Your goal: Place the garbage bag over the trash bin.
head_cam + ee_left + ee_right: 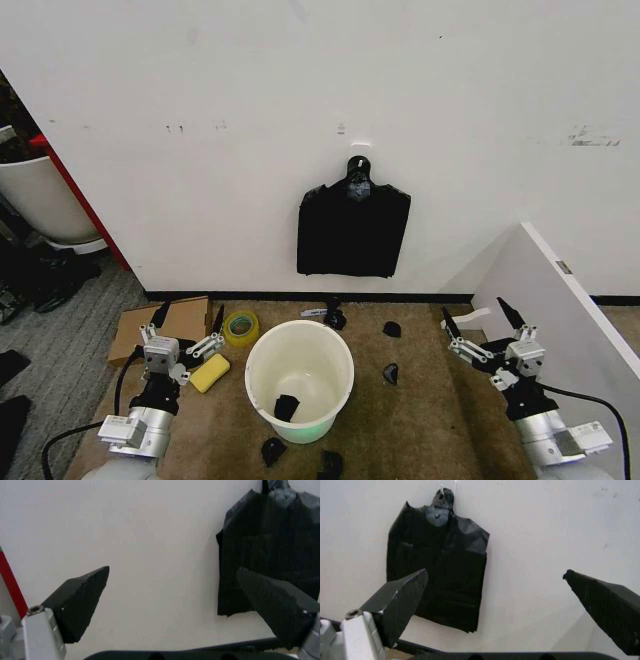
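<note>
Head view: the trash bin [299, 379] is standing upright on the brown floor mat [420, 420], between the two arms, with a small black scrap [287, 407] lying inside at its bottom. A flat black bundle [353, 232] is hanging by its loop from a hook on the white wall [300, 90], above and behind the bin. The left hand [188, 322] is hovering high on the left, fingers spread wide and gripping nothing, well above a yellow sponge [209, 373] and a tape roll [241, 327]. The right hand [477, 316] is hovering high on the right, equally wide open and empty. More black scraps [390, 373] are lying scattered on the mat around the bin.

Left wrist view: the left hand's fingers [80, 602] are standing far apart, pointing at the wall, with the bundle [270, 551] hanging beyond them.

Right wrist view: the right hand's fingers [397, 603] are likewise gaping, nothing between them, facing the hanging bundle [437, 562].
</note>
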